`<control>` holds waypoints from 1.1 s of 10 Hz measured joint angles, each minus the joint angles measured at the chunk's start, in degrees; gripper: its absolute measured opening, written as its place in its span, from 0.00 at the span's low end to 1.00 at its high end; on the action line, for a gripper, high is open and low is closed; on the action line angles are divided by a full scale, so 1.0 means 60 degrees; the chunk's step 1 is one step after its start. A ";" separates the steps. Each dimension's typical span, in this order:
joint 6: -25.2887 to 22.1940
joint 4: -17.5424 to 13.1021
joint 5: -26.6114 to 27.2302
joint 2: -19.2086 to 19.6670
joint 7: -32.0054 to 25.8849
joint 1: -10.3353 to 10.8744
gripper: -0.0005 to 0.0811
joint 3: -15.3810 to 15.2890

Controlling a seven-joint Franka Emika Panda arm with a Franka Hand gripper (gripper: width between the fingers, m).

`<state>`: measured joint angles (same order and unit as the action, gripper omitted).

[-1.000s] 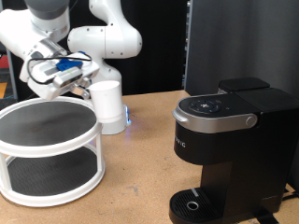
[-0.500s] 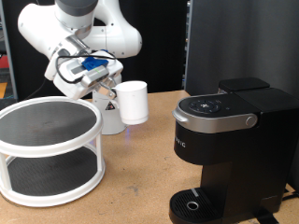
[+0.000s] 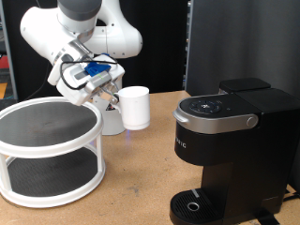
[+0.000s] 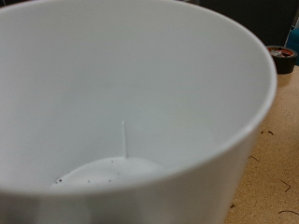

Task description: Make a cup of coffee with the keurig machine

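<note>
In the exterior view the hand is clamped on the cup, carrying it clear of the desk; earlier the cup was further from the keurig machine, so the carry toward the machine's drip base, well beyond the hand, is under way. In the wrist view the cup fills the frame just ahead of the hand, its inside empty apart from dark specks.

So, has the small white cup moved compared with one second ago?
Yes. The small white cup, carried at the gripper, has shifted slightly lower in the exterior view.
</note>
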<state>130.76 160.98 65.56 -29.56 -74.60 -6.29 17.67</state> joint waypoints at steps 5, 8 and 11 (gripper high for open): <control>0.0679 -0.0002 0.0988 0.1230 -0.1361 0.0329 0.09 -0.0130; 0.1087 -0.0080 0.1874 0.2077 -0.2276 0.0547 0.09 -0.0257; 0.1208 -0.0232 0.2687 0.2858 -0.3089 0.0634 0.09 -0.0355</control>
<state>138.01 159.59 81.68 -12.42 -93.13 -2.49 15.54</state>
